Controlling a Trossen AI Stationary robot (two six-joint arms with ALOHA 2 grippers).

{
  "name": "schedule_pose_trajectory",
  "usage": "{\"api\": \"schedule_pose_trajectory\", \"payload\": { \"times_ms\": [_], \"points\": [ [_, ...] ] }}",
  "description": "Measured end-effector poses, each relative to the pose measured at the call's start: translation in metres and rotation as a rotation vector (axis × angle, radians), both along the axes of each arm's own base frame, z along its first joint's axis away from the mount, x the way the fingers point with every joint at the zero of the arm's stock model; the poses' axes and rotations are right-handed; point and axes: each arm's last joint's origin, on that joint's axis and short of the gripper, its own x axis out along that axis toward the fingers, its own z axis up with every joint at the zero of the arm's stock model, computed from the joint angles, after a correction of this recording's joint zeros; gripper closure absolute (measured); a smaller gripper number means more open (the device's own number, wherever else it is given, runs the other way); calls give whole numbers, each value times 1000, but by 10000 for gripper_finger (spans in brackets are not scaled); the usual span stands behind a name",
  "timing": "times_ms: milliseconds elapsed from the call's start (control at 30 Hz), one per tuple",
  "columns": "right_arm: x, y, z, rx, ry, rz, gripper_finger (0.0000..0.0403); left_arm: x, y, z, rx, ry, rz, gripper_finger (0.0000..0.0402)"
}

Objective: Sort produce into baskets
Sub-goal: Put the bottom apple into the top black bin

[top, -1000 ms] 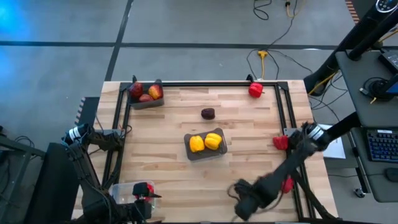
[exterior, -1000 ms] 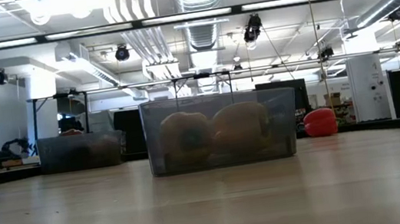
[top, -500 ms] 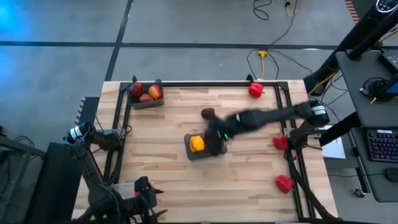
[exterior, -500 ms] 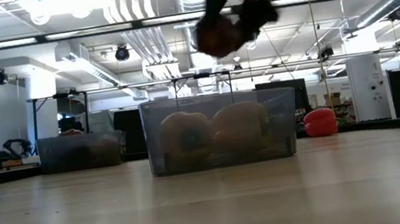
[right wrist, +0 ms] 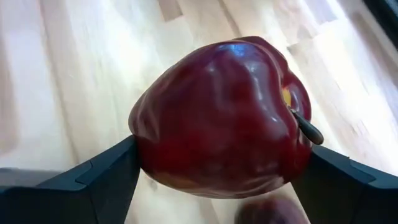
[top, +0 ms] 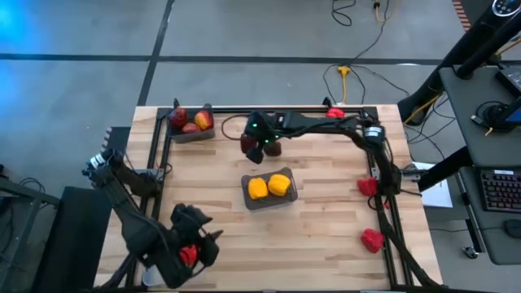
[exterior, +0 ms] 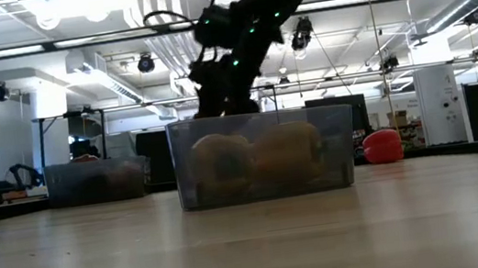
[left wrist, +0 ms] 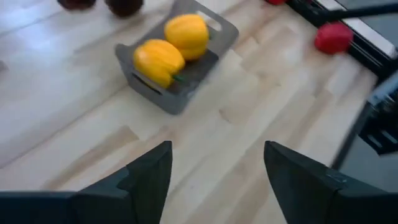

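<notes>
My right gripper point(top: 254, 143) hangs over the table's far middle, shut on a dark-red apple point(right wrist: 217, 118). A second dark-red apple point(top: 273, 149) lies on the wood just beside it. The middle grey basket point(top: 249, 198) holds two yellow peppers point(left wrist: 168, 50). The far-left grey basket point(top: 181, 137) holds red and red-yellow apples point(top: 195, 120). My left gripper point(left wrist: 214, 155) is open over the near-left corner with nothing between its fingers. A red pepper point(top: 187, 255) shows beneath that arm, which mostly hides the clear basket. My right gripper pinches the dark-red apple by two opposite sides point(right wrist: 148, 152) between its two fingers. The fingers come from above, pointing down. The apple is lifted clear of the table and lies tilted, its stem point(right wrist: 303, 126) turned toward one finger.
Three loose red peppers lie along the right side: one at the far edge point(top: 334, 118), one at the right rail point(top: 367, 185), one near the front point(top: 372, 238). A black frame point(top: 269, 110) borders the table. Bare wood lies between the baskets.
My right gripper has swept from the table's near right, over the basket of yellow peppers, to the far middle, carrying the dark-red apple above the table. My left arm has shifted a little over the near-left corner.
</notes>
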Motion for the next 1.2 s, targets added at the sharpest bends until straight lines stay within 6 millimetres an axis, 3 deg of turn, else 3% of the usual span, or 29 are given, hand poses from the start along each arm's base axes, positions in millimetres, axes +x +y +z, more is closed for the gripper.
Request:
{"api": "schedule_pose_trajectory", "payload": {
  "times_ms": [267, 500, 733, 967, 1200],
  "points": [
    [33, -1, -34, -50, 128, 148, 49, 7, 31, 13, -30, 36, 77, 207],
    [47, 0, -45, -21, 173, 146, 27, 4, 62, 18, 33, 130, 48, 206],
    [51, 3, -21, -17, 157, 131, 5, -36, 100, 0, 2, 124, 56, 170],
    [43, 6, 0, 61, 229, 47, 3, -81, 152, -35, -76, -56, -24, 136],
    [29, 21, 33, 101, 297, 22, 3, -82, 193, -59, -6, -127, -92, 104]
  ]
}}
